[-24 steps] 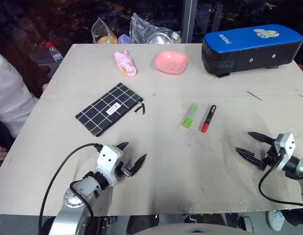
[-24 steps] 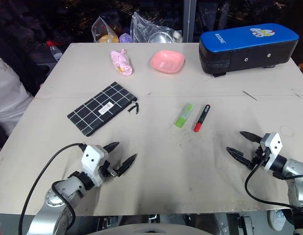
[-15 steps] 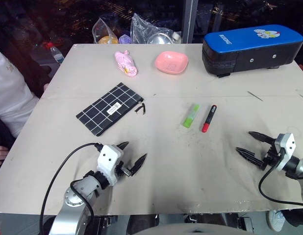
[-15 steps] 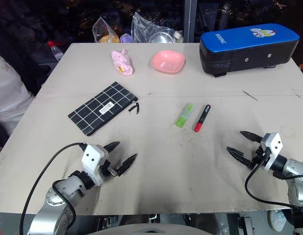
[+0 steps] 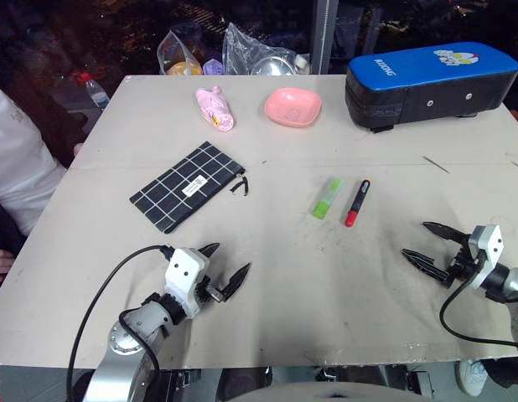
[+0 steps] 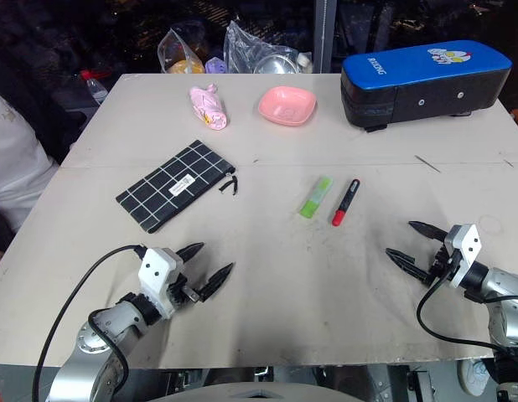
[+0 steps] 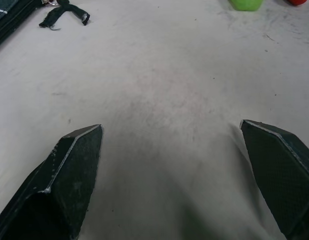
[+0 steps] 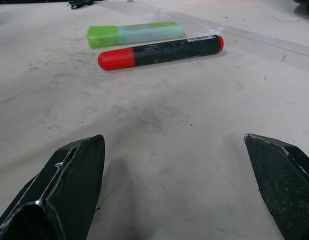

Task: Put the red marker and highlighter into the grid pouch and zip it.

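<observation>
Holding both pincers spread wide and empty, I am hovering them just over a pale tabletop (image 5: 267, 335). My left gripper (image 5: 228, 270) is sitting near the front edge, its black fingers (image 7: 69, 170) parted over bare, scuffed surface. My right gripper (image 6: 407, 241) is pointing toward the red marker (image 8: 159, 51) and the highlighter (image 8: 134, 34), which are lying side by side at the table's middle, touching nothing else. The grid pouch (image 5: 185, 184) is lying flat to their left, its zipper pull (image 5: 238, 186) trailing off one end. A pink bowl (image 5: 292, 106), a pink toy (image 5: 214, 109) and a blue-topped case (image 5: 431, 79) are resting along the far edge. A person's white sleeve (image 5: 16, 159) is showing at the left side.
</observation>
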Robot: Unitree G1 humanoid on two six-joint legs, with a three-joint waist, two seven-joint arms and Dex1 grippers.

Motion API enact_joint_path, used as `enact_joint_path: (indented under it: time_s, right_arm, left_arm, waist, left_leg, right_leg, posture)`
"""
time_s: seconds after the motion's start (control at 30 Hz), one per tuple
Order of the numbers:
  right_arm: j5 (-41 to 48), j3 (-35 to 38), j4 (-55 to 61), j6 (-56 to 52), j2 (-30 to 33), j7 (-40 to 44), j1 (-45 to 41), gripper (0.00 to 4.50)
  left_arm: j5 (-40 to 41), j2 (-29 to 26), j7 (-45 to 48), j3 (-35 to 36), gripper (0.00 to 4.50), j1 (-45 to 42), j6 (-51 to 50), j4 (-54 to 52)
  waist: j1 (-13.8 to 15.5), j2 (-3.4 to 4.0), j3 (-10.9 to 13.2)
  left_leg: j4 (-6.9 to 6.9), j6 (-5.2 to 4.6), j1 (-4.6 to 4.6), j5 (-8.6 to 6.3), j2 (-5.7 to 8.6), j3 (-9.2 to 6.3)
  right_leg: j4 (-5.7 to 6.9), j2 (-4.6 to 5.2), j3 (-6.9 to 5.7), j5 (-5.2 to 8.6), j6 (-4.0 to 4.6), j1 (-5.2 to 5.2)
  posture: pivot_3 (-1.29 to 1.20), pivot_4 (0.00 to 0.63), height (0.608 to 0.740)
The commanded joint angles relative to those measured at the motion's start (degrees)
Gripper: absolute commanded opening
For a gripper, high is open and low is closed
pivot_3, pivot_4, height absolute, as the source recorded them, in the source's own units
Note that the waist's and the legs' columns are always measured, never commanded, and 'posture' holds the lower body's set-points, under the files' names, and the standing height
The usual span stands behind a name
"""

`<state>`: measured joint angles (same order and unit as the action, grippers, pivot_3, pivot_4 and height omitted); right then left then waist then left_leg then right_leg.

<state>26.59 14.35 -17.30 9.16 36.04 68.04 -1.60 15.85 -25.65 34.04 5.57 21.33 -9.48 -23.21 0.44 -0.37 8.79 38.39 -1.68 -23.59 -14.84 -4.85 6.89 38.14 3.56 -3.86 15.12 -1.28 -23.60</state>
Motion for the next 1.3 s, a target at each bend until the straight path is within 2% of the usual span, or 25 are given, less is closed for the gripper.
enact_joint_path:
  time_s: [0.03,0.33,0.57,0.83,1.07,1.3]
  right_arm:
    - [3.7,-0.7,7.9,-3.1,-0.3,1.2,-0.7,4.5]
    - [7.4,-6.5,21.5,-11.5,-3.2,0.1,-2.8,4.5]
    - [4.2,-10.2,25.0,-12.1,-3.3,0.0,-7.4,4.5]
    - [3.6,-11.9,27.5,-13.7,-5.1,-4.0,-8.9,4.5]
    - [3.6,-12.6,27.7,-13.9,-5.9,-5.1,-9.6,4.5]
    - [3.3,-12.7,27.8,-13.4,-6.4,-6.2,-9.0,4.5]
  left_arm:
    - [2.6,-1.1,0.3,6.3,4.49,2.5,1.8,-3.1]
    - [2.2,-6.2,3.9,20.3,4.49,5.5,10.3,3.5]
    - [-1.0,-11.0,5.5,24.3,4.49,1.2,17.8,16.3]
    - [-4.3,-15.6,8.8,20.6,4.49,-5.6,22.0,26.4]
    - [-13.1,-20.9,7.8,14.5,4.49,-16.1,33.2,39.7]
    - [-26.2,-27.4,0.6,7.2,4.49,-25.8,48.7,54.1]
  waist:
    - [-0.2,0.0,0.0]
    - [0.3,-0.04,0.0]
    - [0.3,-0.12,-0.1]
    - [0.3,-0.29,-0.2]
    - [0.3,-0.33,-0.2]
    - [0.3,-0.33,-0.2]
  left_leg:
    - [0.0,0.0,0.0,0.0,-0.03,-0.01]
    - [0.07,-0.01,-0.04,-0.01,-0.04,-0.08]
    - [0.09,-0.01,-0.07,-0.01,-0.03,-0.1]
    - [0.09,0.0,-0.08,0.0,-0.05,-0.04]
    - [0.1,0.04,-0.09,0.02,-0.05,0.14]
    - [0.1,0.08,-0.02,0.04,-0.05,0.18]
  right_leg:
    - [0.0,-0.02,0.0,0.0,0.0,0.0]
    - [0.02,0.0,-0.08,0.01,0.01,0.0]
    - [0.03,0.0,-0.14,0.0,0.02,0.0]
    - [0.04,0.01,-0.19,0.0,0.02,-0.01]
    - [0.16,0.02,-0.26,0.0,0.02,-0.03]
    - [0.43,0.06,-0.31,0.0,0.03,-0.08]
  posture:
    - [0.0,0.15,0.717]
    - [0.0,0.15,0.717]
    - [0.0,0.15,0.717]
    - [0.0,0.15,0.717]
    - [0.0,0.15,0.717]
    - [0.0,0.15,0.717]
